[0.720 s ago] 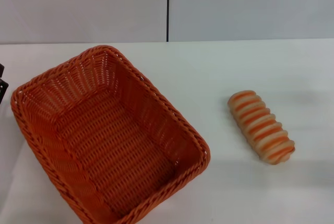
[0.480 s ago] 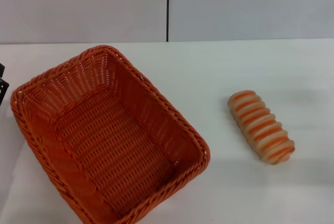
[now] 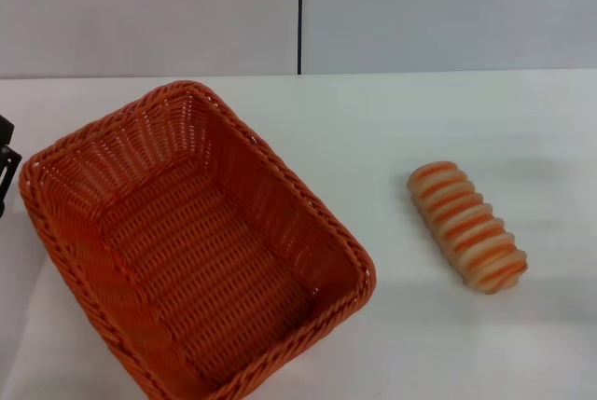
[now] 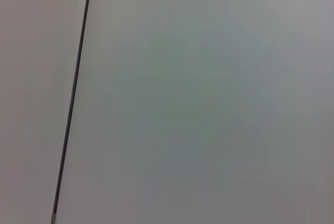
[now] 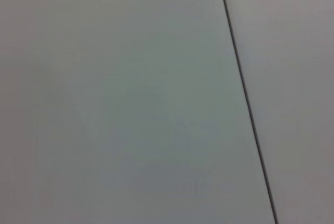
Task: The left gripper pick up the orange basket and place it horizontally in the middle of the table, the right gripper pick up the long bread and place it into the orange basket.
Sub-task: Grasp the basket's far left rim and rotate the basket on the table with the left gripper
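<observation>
The orange basket (image 3: 191,246) lies empty and skewed on the left half of the white table (image 3: 373,130) in the head view. Well to its right, the long bread (image 3: 466,226) rests on the tabletop, beige with orange stripes, pointing diagonally. A black piece of my left gripper (image 3: 6,167) juts in at the left edge, just outside the basket's far-left corner; its fingers are cut off by the frame. My right gripper is out of view. Both wrist views show only a pale wall panel with a dark seam.
A grey wall with a vertical dark seam (image 3: 299,13) stands behind the table's far edge. Bare tabletop lies between the basket and the bread.
The black part of my left gripper has crept slightly farther into view at the left edge. Basket and bread have not moved.
</observation>
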